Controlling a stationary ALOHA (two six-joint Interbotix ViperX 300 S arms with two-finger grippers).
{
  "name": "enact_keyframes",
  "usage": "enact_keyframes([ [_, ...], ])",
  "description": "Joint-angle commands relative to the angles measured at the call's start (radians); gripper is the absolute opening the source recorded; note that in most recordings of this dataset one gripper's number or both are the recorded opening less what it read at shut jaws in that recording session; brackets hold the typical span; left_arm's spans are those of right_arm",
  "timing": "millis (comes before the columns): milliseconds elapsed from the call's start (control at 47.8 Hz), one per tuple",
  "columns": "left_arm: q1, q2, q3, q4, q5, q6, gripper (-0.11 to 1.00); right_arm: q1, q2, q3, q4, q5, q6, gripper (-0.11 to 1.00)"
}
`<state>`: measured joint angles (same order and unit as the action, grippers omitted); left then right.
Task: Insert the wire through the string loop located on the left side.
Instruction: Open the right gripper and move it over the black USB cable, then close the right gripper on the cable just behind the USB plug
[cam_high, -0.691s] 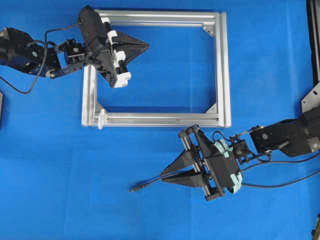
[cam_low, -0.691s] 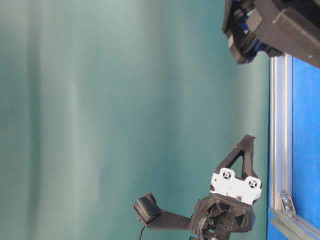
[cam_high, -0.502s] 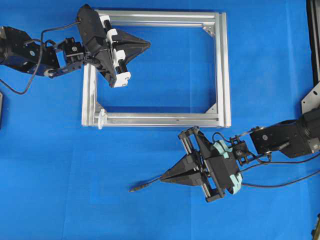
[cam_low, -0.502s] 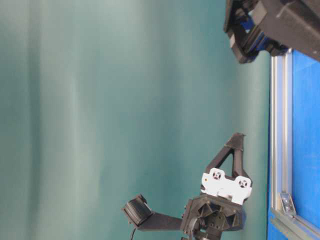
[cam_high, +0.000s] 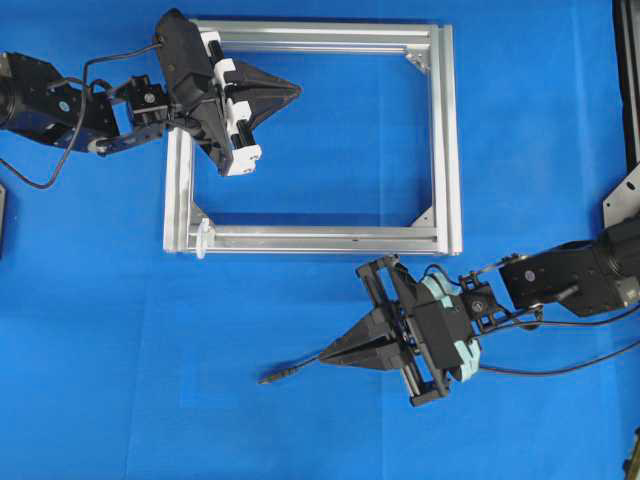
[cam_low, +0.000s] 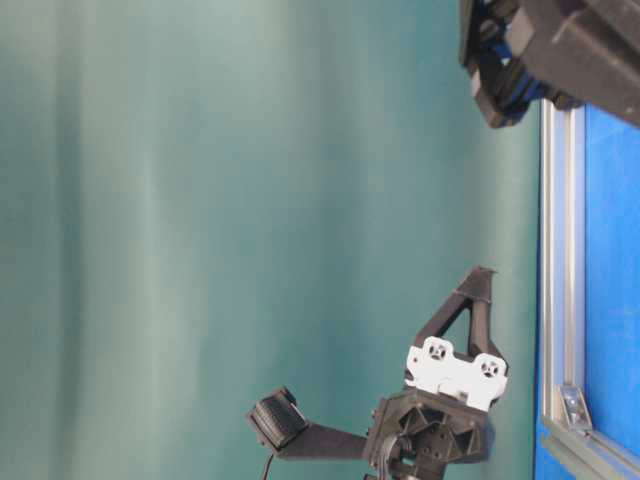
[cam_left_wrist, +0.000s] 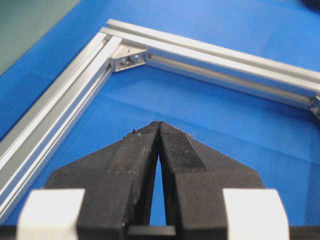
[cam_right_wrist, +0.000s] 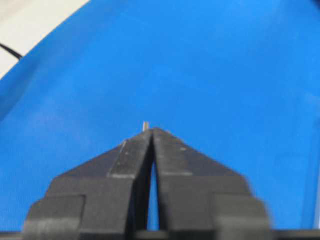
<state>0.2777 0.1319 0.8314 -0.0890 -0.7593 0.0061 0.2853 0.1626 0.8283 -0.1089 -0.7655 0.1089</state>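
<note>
Fingers of the right gripper (cam_high: 325, 358) are now pressed together on the wire (cam_high: 300, 368), where a moment ago they stood spread either side of it. The right wrist view shows a tiny tip poking out just past the meeting point, so I judge the pinch has landed, though how firmly I cannot tell. From the fingers the wire runs out toward 8 o'clock in the overhead view and ends in its small dark plug (cam_high: 270, 378), lying on the blue bench (cam_high: 100, 350). The closing means the grasp step looks done; lifting and carrying come next.

Left gripper (cam_high: 294, 91) has its fingers pressed together on nothing, hovering over the upper left part of the aluminium frame (cam_high: 445, 140), barely shifted since before.

The string loop (cam_high: 203, 237) sits at the frame's lower left corner, well apart from the plug, toward 11 o'clock from it. The plug must travel up and left, then be aimed carefully at that small loop
</note>
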Motion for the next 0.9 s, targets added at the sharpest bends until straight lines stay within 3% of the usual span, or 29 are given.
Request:
enact_keyframes([
  [0, 0.0, -0.031, -0.011, 0.005, -0.005, 0.0, 0.0, 0.011, -0.031, -0.017, 0.002, -0.003, 0.014, 0.13],
  [251, 0.0, -0.031, -0.009, 0.005, 0.003, -0.003, 0.0, 0.014, -0.02, -0.025, 0.003, 0.003, 0.034, 0.83],
  [293, 0.0, -0.031, -0.009, 0.003, 0.002, -0.005, 0.0, 0.014, -0.017, -0.025, 0.005, 0.003, 0.034, 0.9],
  [377, -0.002, -0.031, -0.011, 0.003, 0.002, -0.005, 0.0, 0.014, -0.006, -0.025, 0.014, 0.003, 0.034, 0.86],
  [691, 0.0, -0.028, -0.015, 0.003, 0.002, -0.005, 0.0, 0.015, 0.137, -0.075, 0.083, -0.002, 0.035, 0.89],
  [879, 0.0, -0.028, -0.014, 0.005, 0.003, -0.005, 0.0, 0.014, 0.209, -0.121, 0.091, 0.003, 0.035, 0.89],
])
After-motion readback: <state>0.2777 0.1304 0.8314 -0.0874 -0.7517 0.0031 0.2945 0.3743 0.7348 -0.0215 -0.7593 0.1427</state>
